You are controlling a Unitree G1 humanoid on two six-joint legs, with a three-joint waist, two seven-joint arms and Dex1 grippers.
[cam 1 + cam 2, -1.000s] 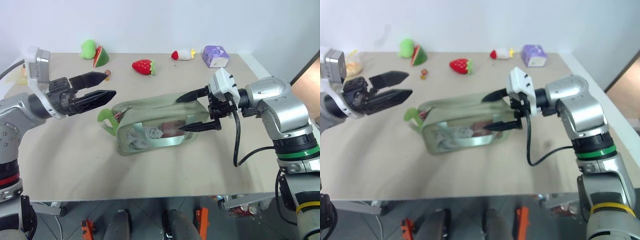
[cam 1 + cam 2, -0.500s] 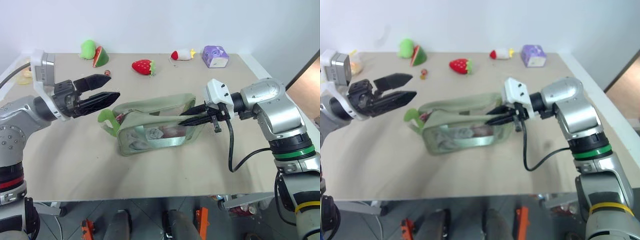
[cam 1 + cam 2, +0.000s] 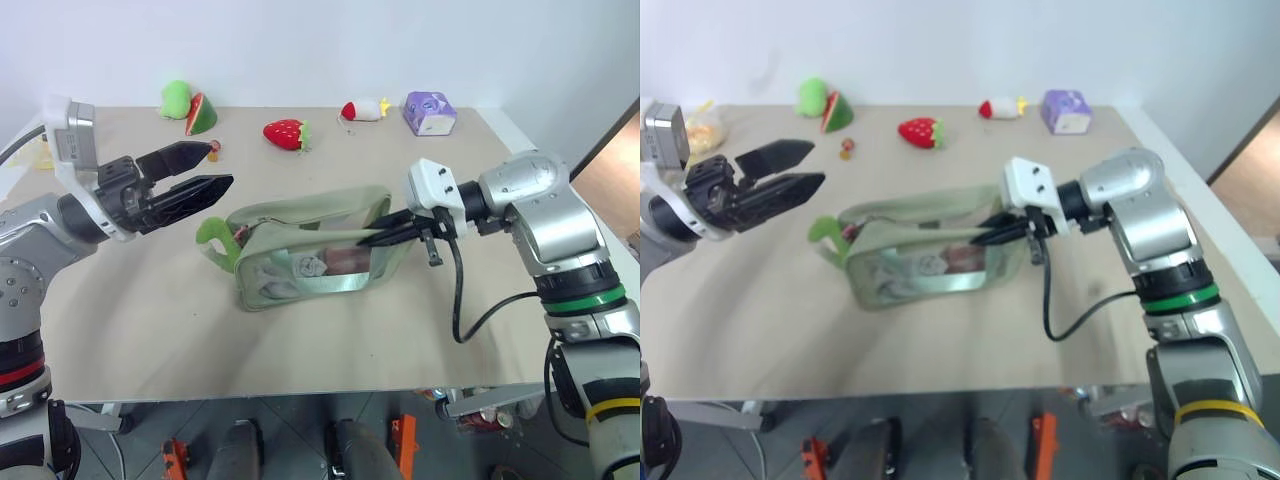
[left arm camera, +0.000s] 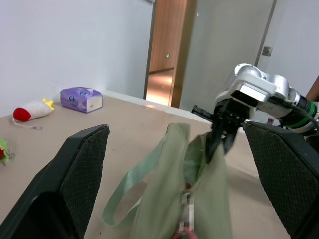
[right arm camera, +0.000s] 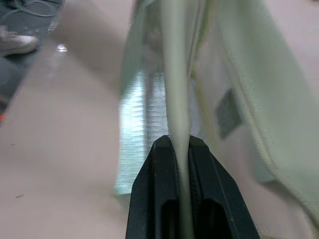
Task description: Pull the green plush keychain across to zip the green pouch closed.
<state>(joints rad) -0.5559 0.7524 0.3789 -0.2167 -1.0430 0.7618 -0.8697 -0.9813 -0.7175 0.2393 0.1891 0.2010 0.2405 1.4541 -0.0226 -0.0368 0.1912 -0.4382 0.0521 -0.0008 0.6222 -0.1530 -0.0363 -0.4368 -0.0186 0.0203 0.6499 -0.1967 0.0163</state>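
The green pouch (image 3: pixel 315 250) lies mid-desk (image 3: pixel 350 340); the right gripper (image 3: pixel 378 238) pinches its 3 o'clock end. The green plush keychain (image 3: pixel 215 243) sits at 9 o'clock — the left gripper (image 3: pixel 205 170), fingers spread, hovers above.

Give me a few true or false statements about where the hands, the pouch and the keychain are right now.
1. The right hand is shut on the green pouch. True.
2. The left hand grips the green plush keychain. False: it hovers open above it, apart.
3. The keychain sits at the pouch's end nearer the left hand. True.
4. The strawberry plush lies inside the pouch. False: it lies on the table behind the pouch.
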